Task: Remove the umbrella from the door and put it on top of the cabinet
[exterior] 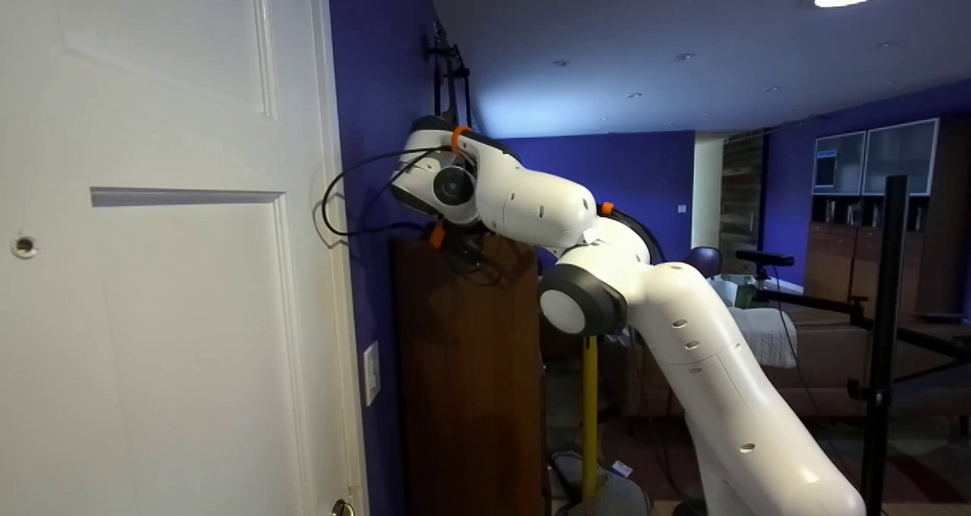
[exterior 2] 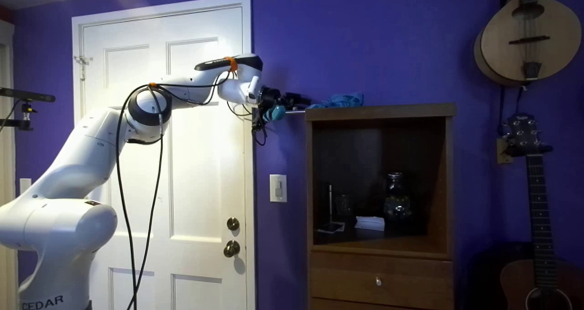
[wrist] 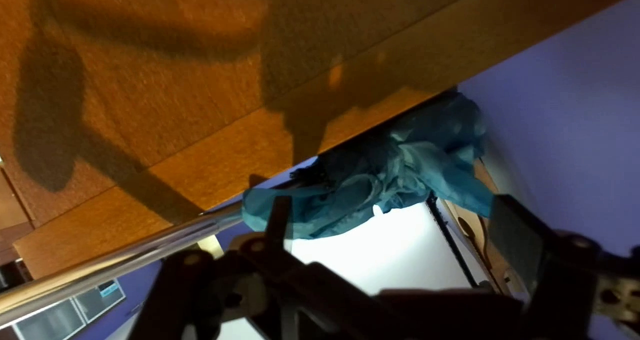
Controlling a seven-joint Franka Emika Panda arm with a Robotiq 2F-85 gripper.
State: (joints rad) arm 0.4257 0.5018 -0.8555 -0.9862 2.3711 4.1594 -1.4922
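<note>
The umbrella (exterior 2: 341,101) lies on the cabinet (exterior 2: 381,111), its rod (wrist: 120,260) overhanging; the fingers (wrist: 517,236) stand wide apart, holding nothing.

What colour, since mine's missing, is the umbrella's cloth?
The umbrella's cloth is teal with paler folds; best seen in the wrist view.

Grained wood, crinkled cloth and bright metal are showing.
The wooden cabinet (wrist: 200,90) is showing its grain under a soft sheen. The umbrella canopy (wrist: 370,195) is looking like thin, crinkled cloth; its shaft (wrist: 115,263) is gleaming like smooth metal. The robot arm (exterior: 728,394) is looking smooth and glossy, like plastic. The 2 round fittings (exterior 2: 232,248) on the painted door (exterior 2: 207,173) are shining like polished metal; the jar (exterior 2: 397,205) is glinting like glass.
</note>
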